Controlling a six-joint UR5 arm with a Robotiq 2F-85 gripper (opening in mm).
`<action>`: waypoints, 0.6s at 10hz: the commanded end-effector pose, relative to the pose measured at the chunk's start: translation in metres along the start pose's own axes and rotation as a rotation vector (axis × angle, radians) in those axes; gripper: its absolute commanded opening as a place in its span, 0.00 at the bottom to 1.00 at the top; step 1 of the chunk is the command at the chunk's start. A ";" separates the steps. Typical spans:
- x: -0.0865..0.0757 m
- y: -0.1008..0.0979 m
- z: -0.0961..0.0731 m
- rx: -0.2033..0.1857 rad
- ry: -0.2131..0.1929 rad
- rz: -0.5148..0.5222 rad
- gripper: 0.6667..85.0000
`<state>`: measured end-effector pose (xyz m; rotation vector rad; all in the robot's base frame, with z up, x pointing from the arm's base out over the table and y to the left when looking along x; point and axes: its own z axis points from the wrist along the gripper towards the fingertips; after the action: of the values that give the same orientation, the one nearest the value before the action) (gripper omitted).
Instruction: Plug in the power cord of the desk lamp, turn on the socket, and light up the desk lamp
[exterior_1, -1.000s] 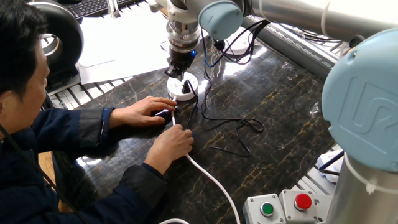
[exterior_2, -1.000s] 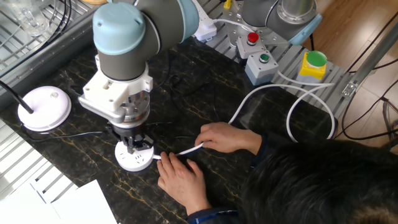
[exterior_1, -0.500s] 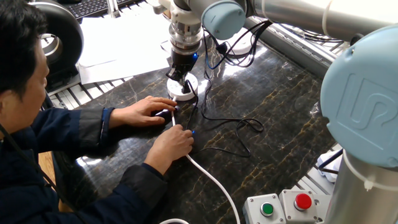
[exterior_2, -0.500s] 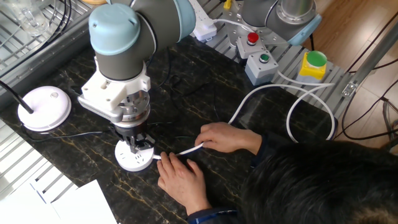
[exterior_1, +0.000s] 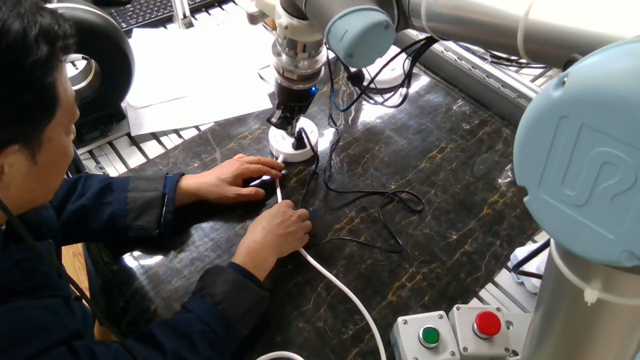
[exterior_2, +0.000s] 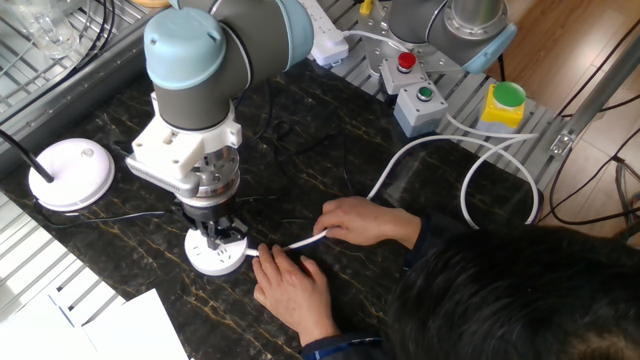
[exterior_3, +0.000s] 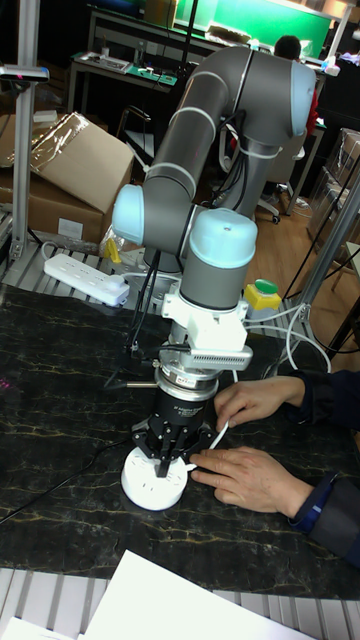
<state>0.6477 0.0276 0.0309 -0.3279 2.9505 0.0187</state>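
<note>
Fingers (exterior_3: 170, 452) of the arm pointed straight down onto the top of the socket (exterior_3: 155, 481), clenched on the small black plug of the power cord (exterior_1: 362, 197), which trailed away across the dark counter (exterior_1: 440, 170). Just beside them, a person's two hands (exterior_2: 370, 220) steadied the thick white cable (exterior_2: 470, 180). Well apart, the desk lamp (exterior_2: 68, 173) sat on the counter.

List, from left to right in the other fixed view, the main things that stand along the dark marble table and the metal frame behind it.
Flat round white desk lamp base → small round white socket under the arm's tool → grey box with red button → grey box with green button → yellow box with large green button.
</note>
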 end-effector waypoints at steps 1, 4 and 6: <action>-0.003 0.002 0.001 -0.016 -0.011 0.012 0.00; -0.005 0.001 0.002 -0.014 -0.017 0.007 0.00; -0.004 -0.002 0.003 -0.012 -0.021 0.001 0.00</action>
<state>0.6507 0.0279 0.0285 -0.3325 2.9386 0.0270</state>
